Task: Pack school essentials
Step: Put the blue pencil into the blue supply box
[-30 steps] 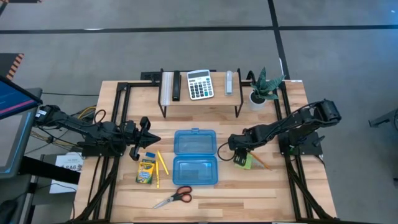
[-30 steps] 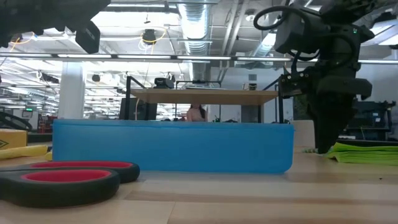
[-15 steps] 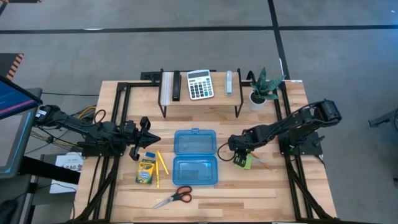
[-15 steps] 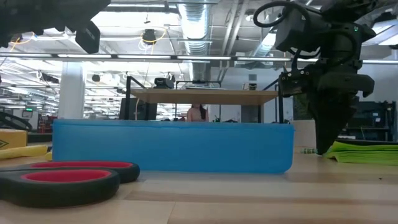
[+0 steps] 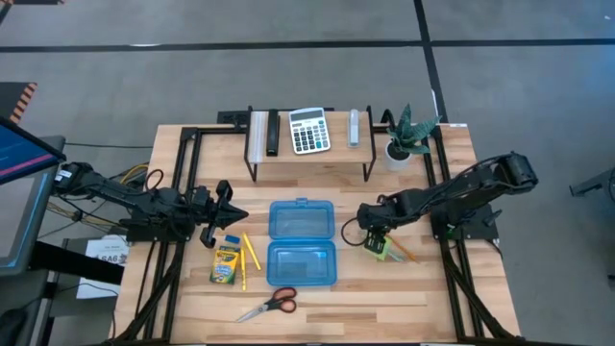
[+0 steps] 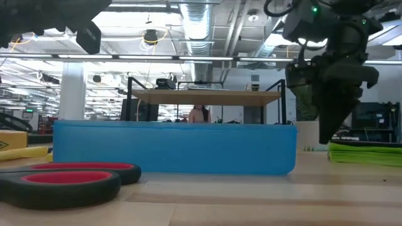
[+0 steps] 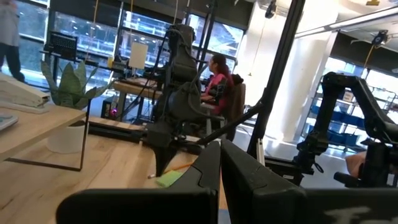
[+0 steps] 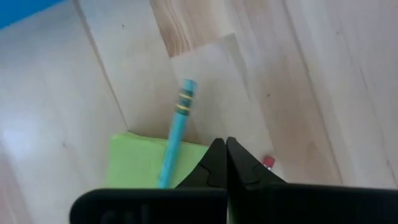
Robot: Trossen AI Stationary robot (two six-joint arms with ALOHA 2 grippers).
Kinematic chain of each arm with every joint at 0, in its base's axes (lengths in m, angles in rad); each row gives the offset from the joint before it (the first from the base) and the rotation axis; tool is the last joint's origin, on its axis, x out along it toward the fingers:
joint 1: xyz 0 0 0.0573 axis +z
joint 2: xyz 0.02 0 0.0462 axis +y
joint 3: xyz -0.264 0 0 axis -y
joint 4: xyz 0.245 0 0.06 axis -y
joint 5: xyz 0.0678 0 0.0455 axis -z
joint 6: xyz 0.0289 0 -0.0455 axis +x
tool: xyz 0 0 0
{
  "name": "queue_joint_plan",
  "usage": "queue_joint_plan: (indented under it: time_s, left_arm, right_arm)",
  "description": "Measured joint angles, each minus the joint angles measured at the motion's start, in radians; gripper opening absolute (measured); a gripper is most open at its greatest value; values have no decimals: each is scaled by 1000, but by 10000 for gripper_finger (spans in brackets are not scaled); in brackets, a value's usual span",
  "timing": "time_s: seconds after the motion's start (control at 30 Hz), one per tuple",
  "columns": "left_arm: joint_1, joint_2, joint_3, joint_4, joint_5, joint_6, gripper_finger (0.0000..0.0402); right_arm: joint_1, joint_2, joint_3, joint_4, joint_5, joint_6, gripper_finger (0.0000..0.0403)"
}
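Observation:
The open blue case (image 5: pixel 302 242) lies at the table's middle. To its left are the crayon box (image 5: pixel 226 261) and two yellow pencils (image 5: pixel 250 254), with the red-handled scissors (image 5: pixel 271 305) nearer the front edge. Right of the case, a lime-green sticky-note pad (image 8: pixel 146 165) lies flat with a teal pencil (image 8: pixel 177 121) across it. An orange pencil (image 5: pixel 405 252) lies beside the pad. My right gripper (image 8: pixel 222 144) is shut, and its tips stand at the pad's edge (image 6: pixel 326 139). My left gripper (image 5: pixel 236 214) hovers shut, left of the case. My right gripper points down with its shut tips at about the height of the pad's top, at the pad's edge (image 8: pixel 202 149). I cannot tell whether they touch it. Nothing shows between the fingers.
A raised shelf (image 5: pixel 307 154) at the back carries a calculator (image 5: pixel 308 130). A potted plant (image 5: pixel 404 135) stands at the back right. Bare wood lies in front of the case and to the right of the pad.
My right gripper has shut and risen a little above the table. The pad and pencils stay on the table.

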Motion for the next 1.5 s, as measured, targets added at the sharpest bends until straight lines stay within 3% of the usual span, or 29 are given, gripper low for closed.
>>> queue_joint_plan:
  time_s: [0.33,0.67,0.8,1.2,1.5]
  left_arm:
    - [0,0,0,0,-3,0,0]
    - [0,0,0,0,-3,0,0]
    - [0,0,0,0,-3,6,0]
    - [0,0,0,0,5,11,0]
    - [0,0,0,4,1,7,0]
  right_arm:
    - [7,-47,2,1,0,3,11]
    - [-62,60,3,-4,3,-25,138]
    - [-90,60,3,-5,31,-39,170]
    - [-129,45,3,-104,58,-24,161]
    - [-146,45,3,-67,76,-32,168]
